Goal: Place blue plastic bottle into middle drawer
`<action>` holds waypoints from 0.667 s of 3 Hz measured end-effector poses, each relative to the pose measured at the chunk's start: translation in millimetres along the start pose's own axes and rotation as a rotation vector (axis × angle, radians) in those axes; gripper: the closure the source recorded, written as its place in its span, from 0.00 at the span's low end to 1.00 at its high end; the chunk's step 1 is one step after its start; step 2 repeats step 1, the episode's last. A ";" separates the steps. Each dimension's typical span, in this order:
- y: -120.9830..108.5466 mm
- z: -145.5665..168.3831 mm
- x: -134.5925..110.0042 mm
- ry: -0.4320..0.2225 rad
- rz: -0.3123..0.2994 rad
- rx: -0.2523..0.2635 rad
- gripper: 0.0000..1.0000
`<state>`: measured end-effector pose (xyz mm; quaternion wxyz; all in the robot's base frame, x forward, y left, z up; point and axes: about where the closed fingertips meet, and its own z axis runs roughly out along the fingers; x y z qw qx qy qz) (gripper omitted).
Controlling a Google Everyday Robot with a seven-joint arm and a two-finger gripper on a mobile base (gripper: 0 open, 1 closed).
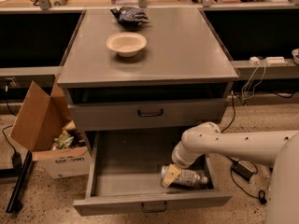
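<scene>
a small clear ribbed plastic bottle [186,177] lies on its side in the open grey cabinet drawer [126,164], front right. the pincer [171,174] seems to rest on its left end; i cannot tell whether it grips.

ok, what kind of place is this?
Probably a lab or workshop: grey drawer cabinet, cardboard box, power strip with cables. The gripper is in the middle drawer at the blue plastic bottle.

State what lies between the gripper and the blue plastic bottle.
Nothing shows between them: in the camera view the gripper sits against the blue plastic bottle, lying on its side in the open middle drawer.
</scene>
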<state>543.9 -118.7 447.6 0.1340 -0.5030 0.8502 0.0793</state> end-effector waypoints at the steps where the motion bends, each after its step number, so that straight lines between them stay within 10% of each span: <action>1: -6.9 -17.9 -7.7 -0.068 0.018 -0.009 0.00; 2: -6.9 -17.9 -7.7 -0.068 0.018 -0.009 0.00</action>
